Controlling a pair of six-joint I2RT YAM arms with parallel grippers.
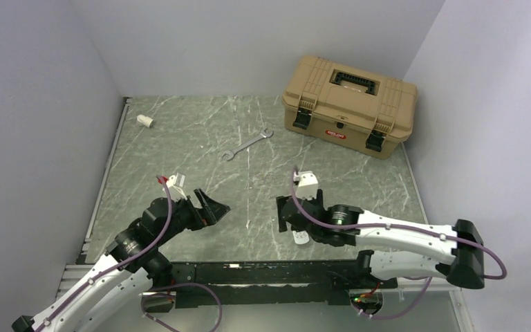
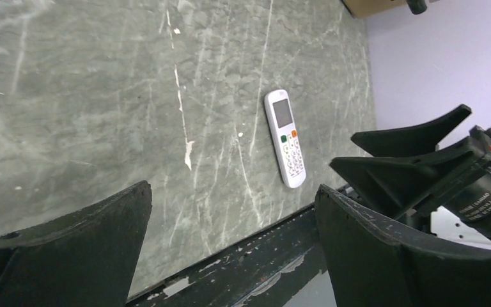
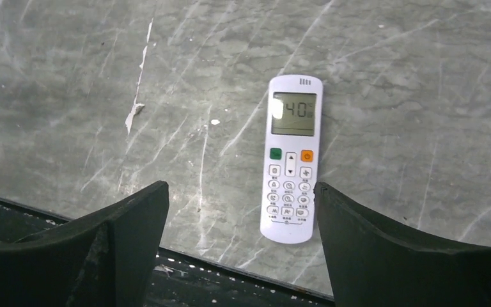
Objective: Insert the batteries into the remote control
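A: At the worktop's [image 1: 180, 138] near edge, where's the remote [image 3: 291, 160]?
B: Lying face up, just below the right fingers [image 3: 128, 224], which are spread wide, holding nothing; the right arm [image 1: 387, 232] stretches low, inward.
A: The left fingers [image 2: 102, 224]?
B: Fully apart, empty, tilted toward the middle.

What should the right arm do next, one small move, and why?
Probably lift the right gripper straight up, clear of the remote control. Its jaws stand open with nothing between them. The remote control lies flat on the table, buttons up, its display showing digits, which suggests the batteries are already in. No loose battery shows in any view.
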